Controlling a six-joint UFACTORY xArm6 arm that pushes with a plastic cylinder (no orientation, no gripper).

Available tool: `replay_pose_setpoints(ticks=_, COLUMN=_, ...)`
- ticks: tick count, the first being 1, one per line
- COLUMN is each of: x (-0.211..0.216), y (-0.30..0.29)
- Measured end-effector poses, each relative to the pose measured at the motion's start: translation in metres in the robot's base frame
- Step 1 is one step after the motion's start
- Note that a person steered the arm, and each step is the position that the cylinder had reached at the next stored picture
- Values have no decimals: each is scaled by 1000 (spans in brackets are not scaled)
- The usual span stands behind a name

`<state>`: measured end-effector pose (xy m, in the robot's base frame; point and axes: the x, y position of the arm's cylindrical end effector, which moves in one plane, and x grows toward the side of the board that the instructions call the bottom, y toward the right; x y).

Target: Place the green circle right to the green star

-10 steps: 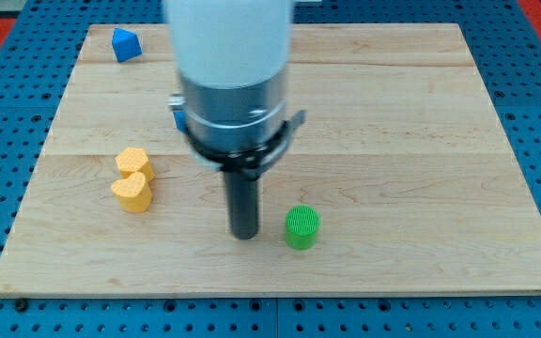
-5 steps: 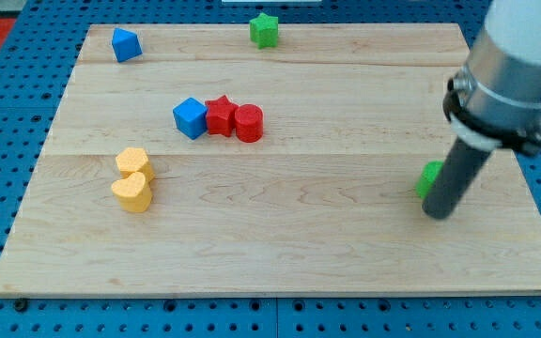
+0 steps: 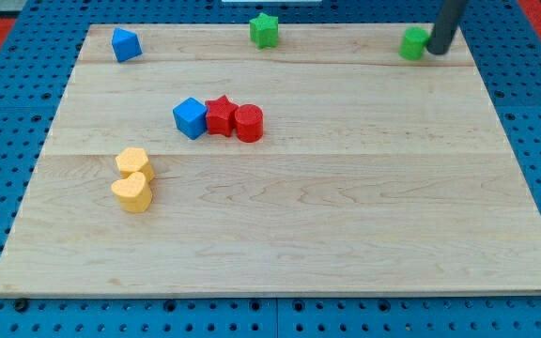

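Note:
The green circle (image 3: 412, 43) lies near the top edge of the wooden board (image 3: 346, 207), towards the view's right. The green star (image 3: 264, 30) lies at the top edge near the middle, well to the left of the green circle. My tip (image 3: 437, 51) stands right against the green circle's right side. Only the lower part of the dark rod shows at the view's top right.
A blue block (image 3: 125, 44) lies at the top left. A blue cube (image 3: 190, 118), a red star (image 3: 220, 115) and a red cylinder (image 3: 248, 123) sit in a touching row left of centre. Two yellow blocks (image 3: 132, 180) touch at the left.
The green circle has been pushed from the lower middle to the right side and then up to the top edge. My tip went with it and the arm body has left the view.

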<state>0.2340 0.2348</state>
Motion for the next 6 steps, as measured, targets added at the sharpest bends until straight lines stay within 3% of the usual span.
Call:
replay_pose_setpoints(ticks=1, x=1, y=46)
replay_pose_setpoints(ticks=3, x=7, y=42)
replay_pose_setpoints(ticks=5, x=54, y=-56)
replay_pose_setpoints(ticks=6, x=54, y=-56)
